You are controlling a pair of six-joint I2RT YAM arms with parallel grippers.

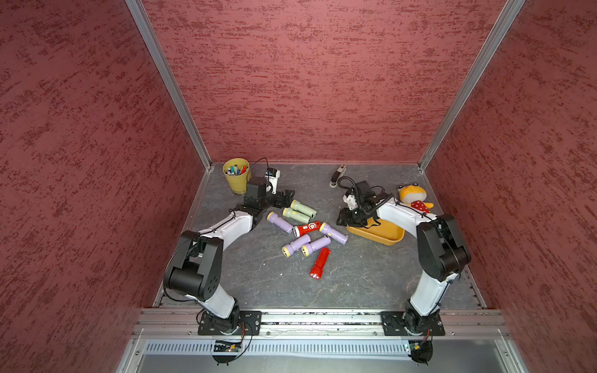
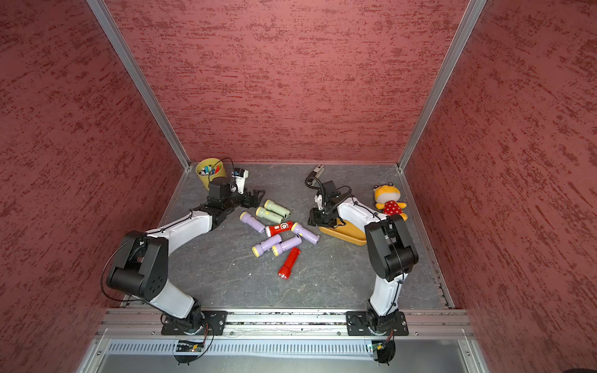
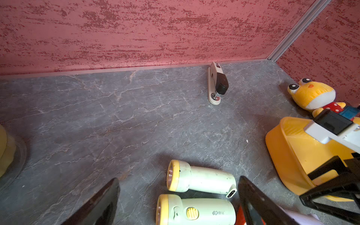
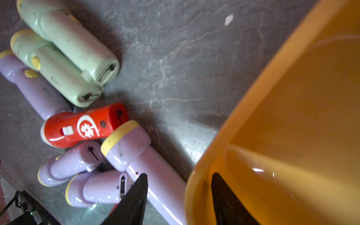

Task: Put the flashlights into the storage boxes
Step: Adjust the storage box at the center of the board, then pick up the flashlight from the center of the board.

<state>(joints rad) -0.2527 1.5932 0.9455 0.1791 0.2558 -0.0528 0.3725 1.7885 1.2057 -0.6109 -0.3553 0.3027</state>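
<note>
Here, lone red flashlight (image 1: pixel 320 262) lies front-to-back, head frontward.

The grey marbled table (image 1: pixel 258 284) carried a loose group near its middle: two green flashlights (image 1: pixel 296 215), four lilac flashlights (image 1: pixel 296 245) and two red flashlights (image 1: pixel 319 263). Just beside them, on the right, was the orange tub (image 1: pixel 389 238). Along the far edge stood a yellow cup (image 1: pixel 236 182), a stapler (image 1: pixel 337 176) and a plush toy (image 1: pixel 413 197).
</note>
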